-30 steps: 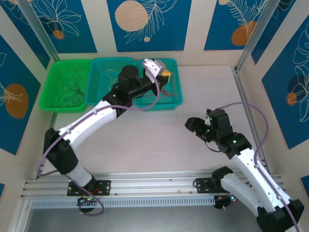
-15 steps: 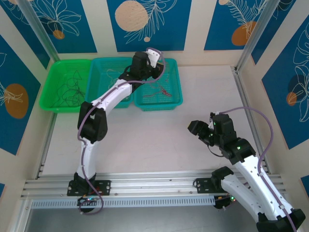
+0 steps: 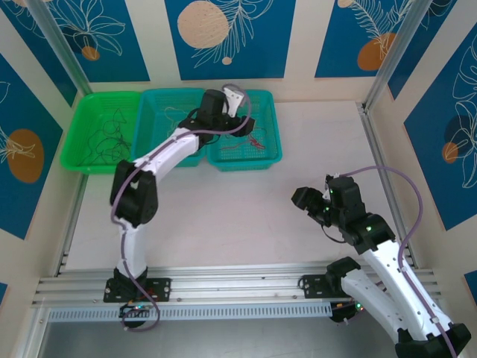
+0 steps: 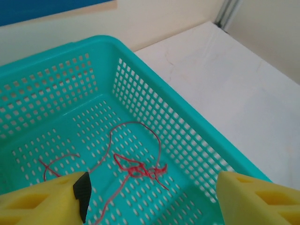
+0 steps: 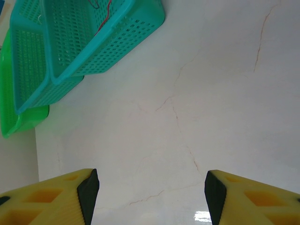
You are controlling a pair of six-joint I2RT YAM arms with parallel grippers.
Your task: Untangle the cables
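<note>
The left arm's yellow fingers (image 4: 42, 201) stand wide apart, holding nothing, just above the turquoise perforated plastic basket (image 4: 187, 136); a thin red wire (image 4: 136, 166) lies as a loose squiggle on that basket's floor, below the gap between them; a thin black wire (image 3: 104, 138) lies in a green plastic basket (image 3: 99, 167), well to the left of the turquoise one; the right arm's yellow fingers (image 5: 47, 199) are apart and empty, over the pale table (image 5: 187, 117), well clear of the turquoise basket.

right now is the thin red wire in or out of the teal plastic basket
In: the thin red wire lies loose on the perforated floor of the teal plastic basket.
</note>
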